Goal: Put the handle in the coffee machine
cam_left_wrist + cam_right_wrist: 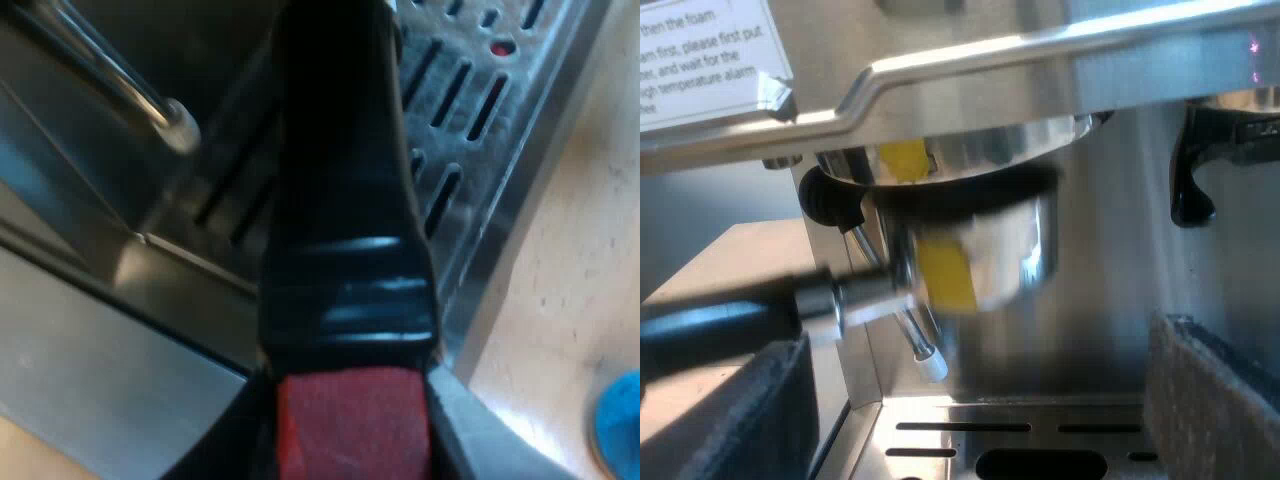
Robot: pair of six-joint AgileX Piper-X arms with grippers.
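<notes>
Left gripper (352, 440): narrow, clamped on the red end (350, 425) of the handle (340, 200), one finger on each side of it, fingers (480, 435) touching it. The handle runs away from me out over the slotted drip tray (535, 165). There is a small red dot (503, 47) on the tray, among the slots. The steam wand (150, 100) hangs near the handle, tip apart from it. The table (580, 280) is beige and sits beside the tray's rim. A blue thing (618, 425) is on the table, cut off, so I can't tell what it is.

Right gripper (980, 400): wide, holding nothing, fingers (1210, 400) well apart. It is low at the front of the machine (1120, 300), over the tray slots.

The holder (990, 250) has its metal cup just below the underside of the brew head, apart from it, with its handle sticking out sideways, level. It is not locked in or pressed up. There is a yellow patch on the cup. In this view the wand angles down just beside the cup, its tip below it. A white label (700, 60) with printed text is on the machine above the head. A black hooked part (1192, 170) hangs at the machine's front, well apart from the holder.
</notes>
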